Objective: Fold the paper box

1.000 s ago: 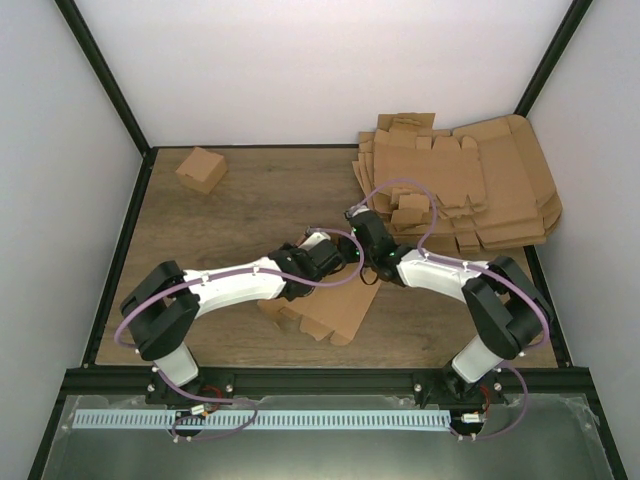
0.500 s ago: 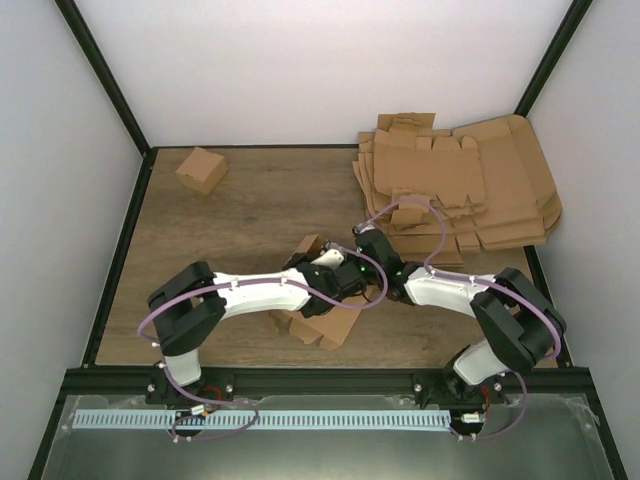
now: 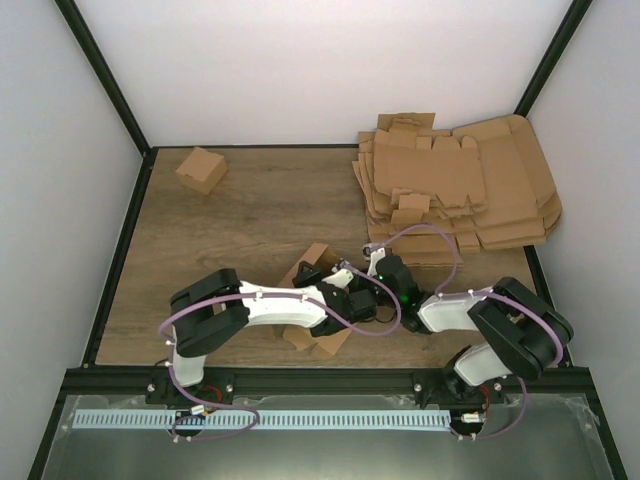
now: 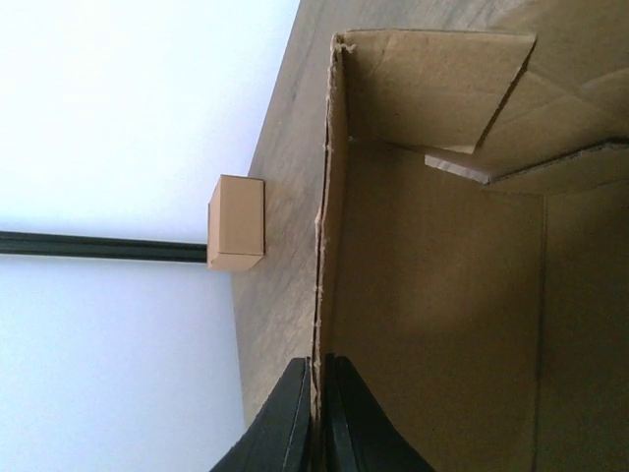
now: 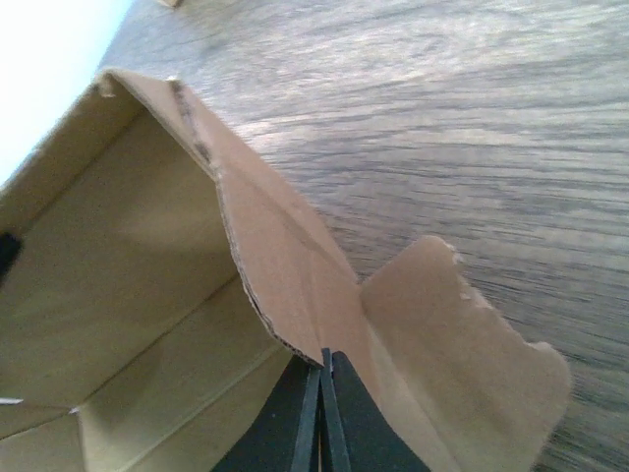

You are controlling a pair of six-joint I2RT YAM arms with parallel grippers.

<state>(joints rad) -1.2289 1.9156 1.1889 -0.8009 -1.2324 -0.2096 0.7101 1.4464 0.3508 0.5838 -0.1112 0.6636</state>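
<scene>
The paper box (image 3: pixel 310 342) is a brown cardboard piece with its walls partly raised, lying near the front edge under both wrists. In the left wrist view my left gripper (image 4: pixel 319 366) is shut on the thin upper edge of one upright wall (image 4: pixel 432 295). From the right wrist camera, my right gripper (image 5: pixel 321 356) is pinched shut on the free corner of a bent flap (image 5: pixel 285 256), with a torn-edged tab (image 5: pixel 462 344) beside it. Seen from above, the left gripper (image 3: pixel 350 296) and right gripper (image 3: pixel 370 282) meet over the box, which they mostly hide.
A pile of flat cardboard blanks (image 3: pixel 460 185) fills the back right corner. A small folded box (image 3: pixel 201 169) sits at the back left, also seen as a small box (image 4: pixel 236 222) from the left wrist. Black frame posts border the wooden table (image 3: pixel 250 215).
Both grippers have shifted slightly toward the near edge, with the box staying roughly in place. The cardboard now shows less flat area and its walls stand more upright.
</scene>
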